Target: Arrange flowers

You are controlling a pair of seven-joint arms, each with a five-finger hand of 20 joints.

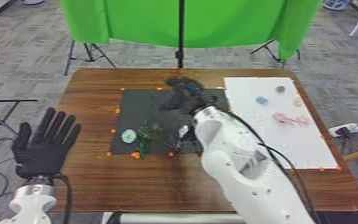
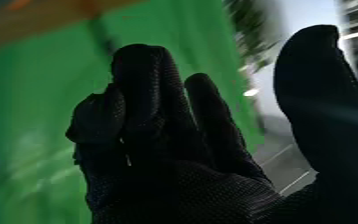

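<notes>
My right hand [image 1: 186,96] is above the far part of the black mat [image 1: 138,107], blurred. In the right wrist view the right hand [image 2: 189,182] has its thumb spread and its fingers loosely raised, with no flower visible in it. To the left of the mat, my left hand [image 1: 44,150] is held open with straight fingers. A pale round flower [image 1: 129,136] lies on the mat beside green stems [image 1: 144,142]. A whitish item [image 1: 183,131] is partly hidden by the right arm. On the white sheet [image 1: 291,147] are a pink flower [image 1: 291,118] and a small blue one [image 1: 262,100].
Also on the white sheet are a grey piece [image 1: 280,89] and a peach-coloured piece [image 1: 297,101]. Orange marks [image 1: 136,155] line the mat's edge. A green backdrop [image 1: 131,22] on stands is behind the brown table [image 1: 91,185].
</notes>
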